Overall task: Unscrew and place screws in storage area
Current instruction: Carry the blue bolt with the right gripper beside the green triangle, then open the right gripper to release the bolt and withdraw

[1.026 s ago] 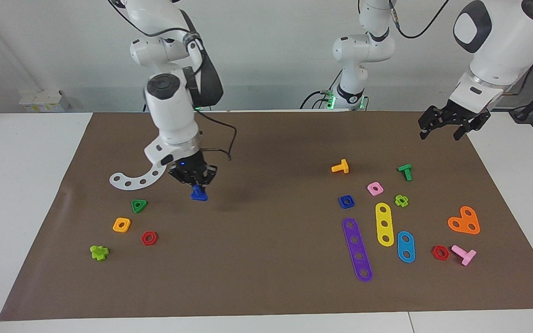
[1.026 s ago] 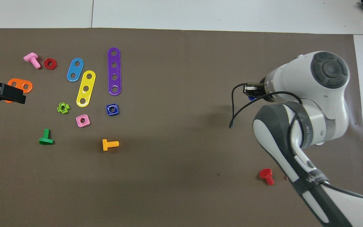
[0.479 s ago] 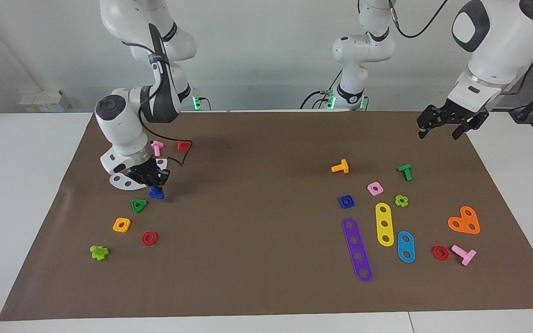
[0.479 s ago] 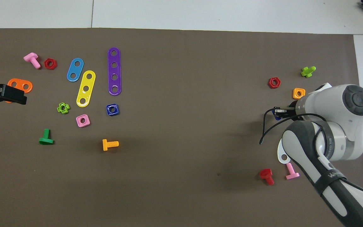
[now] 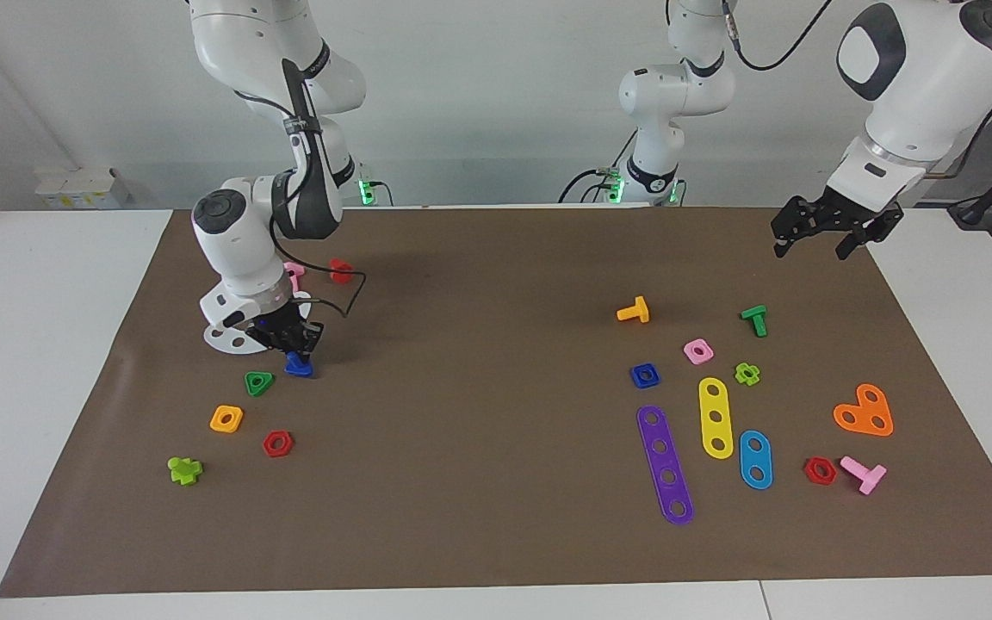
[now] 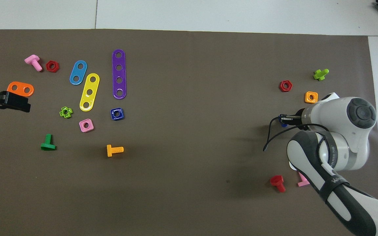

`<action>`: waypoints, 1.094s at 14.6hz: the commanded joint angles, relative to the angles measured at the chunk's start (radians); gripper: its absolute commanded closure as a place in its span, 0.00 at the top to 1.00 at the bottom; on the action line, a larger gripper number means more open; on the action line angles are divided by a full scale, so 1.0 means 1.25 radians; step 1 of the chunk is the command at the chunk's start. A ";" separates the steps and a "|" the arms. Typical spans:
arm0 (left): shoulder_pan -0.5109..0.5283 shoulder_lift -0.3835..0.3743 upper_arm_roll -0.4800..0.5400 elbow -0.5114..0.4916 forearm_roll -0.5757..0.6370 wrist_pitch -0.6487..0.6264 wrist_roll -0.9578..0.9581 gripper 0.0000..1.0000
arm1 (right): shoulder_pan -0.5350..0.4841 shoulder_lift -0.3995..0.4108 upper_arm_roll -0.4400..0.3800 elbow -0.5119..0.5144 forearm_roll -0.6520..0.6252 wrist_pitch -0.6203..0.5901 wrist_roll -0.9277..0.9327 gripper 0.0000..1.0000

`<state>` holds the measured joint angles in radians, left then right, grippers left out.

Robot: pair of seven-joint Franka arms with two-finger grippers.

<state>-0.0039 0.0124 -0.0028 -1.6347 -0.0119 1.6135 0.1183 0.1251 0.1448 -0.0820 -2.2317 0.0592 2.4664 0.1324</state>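
Note:
The dark-blue bolt (image 5: 297, 366) with a triangular head hangs head-down from my right gripper (image 5: 293, 346), which is opening around its stem. The bolt is low at the mat, beside a green triangular nut (image 5: 259, 382) at the right arm's end of the table. In the overhead view the right gripper (image 6: 284, 120) sticks out from under the arm and only a bit of the bolt (image 6: 284, 125) shows. My left gripper (image 5: 830, 231) is open, empty and raised over the mat's edge at the left arm's end; it also shows in the overhead view (image 6: 11, 101) by the orange plate (image 6: 20, 88).
A white curved plate (image 5: 233, 337), orange nut (image 5: 226, 418), red nut (image 5: 277, 443), lime bolt (image 5: 184, 470), pink bolt (image 5: 294, 274) and red bolt (image 5: 341, 271) surround the right gripper. Strips, nuts, bolts and a dark-blue square nut (image 5: 645, 375) lie at the left arm's end.
My right gripper carried the blue bolt from over the mat's middle toward the right arm's end and lowered it beside the green triangular nut. The left gripper drifted slightly.

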 commanded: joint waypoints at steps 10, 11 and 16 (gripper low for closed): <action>-0.001 -0.032 0.001 -0.035 -0.013 0.000 -0.004 1.00 | -0.053 -0.113 -0.008 0.337 -0.007 -0.457 -0.003 1.00; -0.001 -0.032 0.001 -0.035 -0.013 -0.001 -0.003 1.00 | -0.064 -0.139 -0.008 0.360 -0.008 -0.517 -0.003 1.00; -0.002 -0.032 0.001 -0.032 -0.011 0.005 -0.006 1.00 | -0.074 -0.149 0.003 0.541 -0.079 -0.786 -0.004 1.00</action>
<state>-0.0040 0.0015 -0.0032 -1.6455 -0.0155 1.6118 0.1179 0.0409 -0.0779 -0.0986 -1.6432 0.0110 1.5520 0.1326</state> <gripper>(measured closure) 0.000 0.000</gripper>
